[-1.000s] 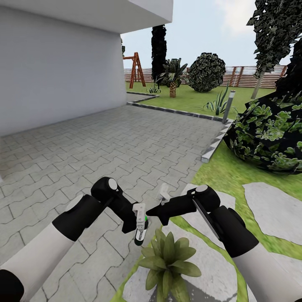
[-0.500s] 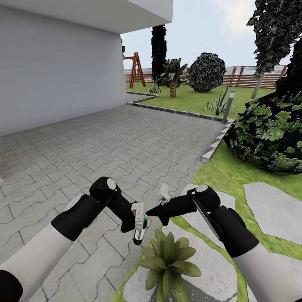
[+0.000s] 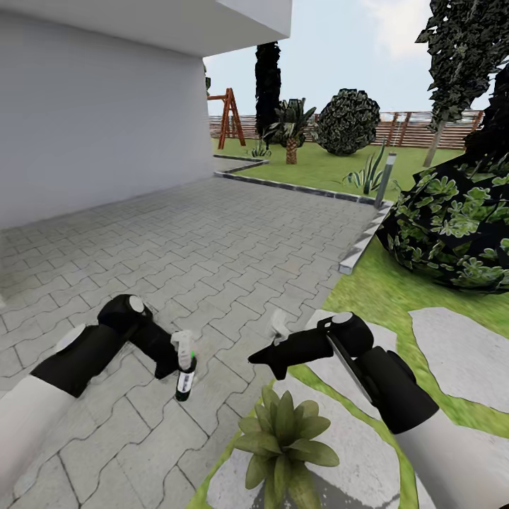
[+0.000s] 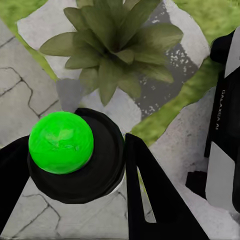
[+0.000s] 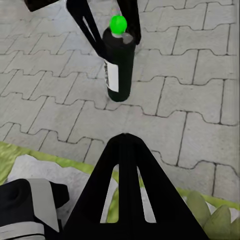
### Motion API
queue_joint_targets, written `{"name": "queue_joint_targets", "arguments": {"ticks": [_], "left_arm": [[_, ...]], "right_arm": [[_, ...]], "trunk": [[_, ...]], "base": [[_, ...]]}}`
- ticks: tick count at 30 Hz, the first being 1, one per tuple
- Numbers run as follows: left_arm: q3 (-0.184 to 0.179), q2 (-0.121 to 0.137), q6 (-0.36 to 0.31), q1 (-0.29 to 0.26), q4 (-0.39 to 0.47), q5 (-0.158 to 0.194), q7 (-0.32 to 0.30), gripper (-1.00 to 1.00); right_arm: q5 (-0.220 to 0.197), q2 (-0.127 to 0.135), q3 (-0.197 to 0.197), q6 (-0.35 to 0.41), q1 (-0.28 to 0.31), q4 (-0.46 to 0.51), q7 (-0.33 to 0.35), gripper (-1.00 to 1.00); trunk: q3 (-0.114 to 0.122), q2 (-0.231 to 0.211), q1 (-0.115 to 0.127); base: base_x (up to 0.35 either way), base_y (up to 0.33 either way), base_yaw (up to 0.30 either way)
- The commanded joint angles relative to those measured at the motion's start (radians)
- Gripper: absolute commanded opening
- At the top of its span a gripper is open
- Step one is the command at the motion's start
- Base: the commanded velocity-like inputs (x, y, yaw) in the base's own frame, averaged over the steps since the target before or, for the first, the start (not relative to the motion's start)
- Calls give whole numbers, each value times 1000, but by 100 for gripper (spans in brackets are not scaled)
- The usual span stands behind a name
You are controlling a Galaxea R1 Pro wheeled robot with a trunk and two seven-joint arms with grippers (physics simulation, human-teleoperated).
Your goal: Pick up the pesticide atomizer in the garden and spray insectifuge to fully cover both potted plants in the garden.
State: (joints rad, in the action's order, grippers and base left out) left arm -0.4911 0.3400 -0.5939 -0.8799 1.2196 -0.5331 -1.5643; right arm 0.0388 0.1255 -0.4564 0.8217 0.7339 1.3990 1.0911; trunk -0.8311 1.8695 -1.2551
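While gripped, slim glossy atomizer (image 3: 185,378)

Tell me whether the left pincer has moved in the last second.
Yes. The left pincer, shut on the pesticide atomizer, swung away from the potted plant toward the robot's left, out over the paving.

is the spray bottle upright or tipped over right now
Upright. The pesticide atomizer stands vertical in the left hand, its base low over the grey paving; the right wrist view shows it vertical too.
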Motion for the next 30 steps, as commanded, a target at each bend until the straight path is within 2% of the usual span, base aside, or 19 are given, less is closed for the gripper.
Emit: {"name": "queue_joint_targets", "arguments": {"ticks": [1, 2, 4, 5, 8, 9, 10, 11, 13, 15, 16, 17, 20, 22, 23, 24, 25, 27, 30], "left_arm": [[47, 9, -3, -1, -16, -5, -6, -100], [92, 13, -1, -1, -37, -5, -6, -100], [149, 15, 0, -1, -67, -5, -6, -100], [187, 15, -4, -1, -84, -5, -6, -100], [247, 14, -16, -1, -98, -6, -6, -100], [257, 14, -31, -1, -99, -6, -6, -100], [271, 12, -70, -1, -100, -7, 2, -100], [282, 12, -105, -1, -101, -7, 19, -100], [303, 11, -179, -1, -101, -8, 47, -100], [317, 10, -278, -1, -101, -8, 63, -100], [319, 10, -306, -1, -101, -8, 65, -100], [320, 10, -335, -1, -101, -9, 69, -100], [323, 10, -364, -1, -108, -17, 130, -100], [324, 11, -394, -3, -159, -22, 199, -100], [324, 10, -404, -10, -255, -24, 222, -100], [324, 9, -407, -23, -330, -25, 231, -100], [321, 9, -411, -96, -511, -26, 239, -100], [320, 9, -413, -157, -638, -27, 243, -100], [318, 9, -413, -202, -717, -27, 244, -100]], "right_arm": [[4, 2, 1, 5, 0, 0, 4, -100], [3, 6, 2, 5, -1, -2, 3, 100], [6, 24, 3, 5, -2, -3, 3, 100], [7, 50, 4, 5, -2, -2, 0, 100], [13, 113, 14, 5, -3, -6, -7, 100], [14, 121, 27, 6, -4, -7, -10, 100], [15, 128, 68, 6, -4, -8, -30, 100], [16, 131, 110, 6, -8, -9, -61, 100], [17, 134, 221, 7, -11, -9, -152, 100], [29, 136, 392, 8, -12, -10, -297, 100], [50, 136, 435, 8, -13, -9, -343, 100], [99, 136, 483, 7, -13, -9, -402, 100], [197, 134, 548, 7, -13, -10, -474, 100], [228, 131, 658, 7, -13, -10, -499, 100], [237, 128, 765, 7, -13, -10, -510, 100], [241, 127, 835, 6, -13, -10, -521, 100], [245, 125, 980, 6, -13, -10, -573, 100], [246, 125, 1077, 2, -13, -10, -610, 100], [244, 125, 1137, -1, -13, -11, -627, 100]], "trunk": [[-1, 0, 0], [-1, 0, 0], [-1, 0, 0], [-1, 0, 0], [-1, 0, 0], [-1, 0, 0], [-1, 0, 0], [-1, 0, 0], [-1, 0, 0], [-1, 0, 0], [-1, 0, 0], [-1, 0, 0], [-1, 0, 0], [-1, 0, 0], [-1, 0, 0], [-1, 0, 0], [-1, 0, 0], [-1, 0, 0], [-1, 0, 0]], "base": [[0, 0, 0], [0, 0, 0], [0, 0, 0], [0, 0, 0], [0, 0, 0], [0, 0, 0], [0, 0, 0], [0, 0, 0], [0, 0, 0], [0, 0, 0], [0, 0, 0], [0, 0, 0], [0, 0, 0], [0, 0, 0], [0, 0, 0], [0, 0, 0], [0, 0, 0], [0, 0, 0], [0, 0, 0]]}}
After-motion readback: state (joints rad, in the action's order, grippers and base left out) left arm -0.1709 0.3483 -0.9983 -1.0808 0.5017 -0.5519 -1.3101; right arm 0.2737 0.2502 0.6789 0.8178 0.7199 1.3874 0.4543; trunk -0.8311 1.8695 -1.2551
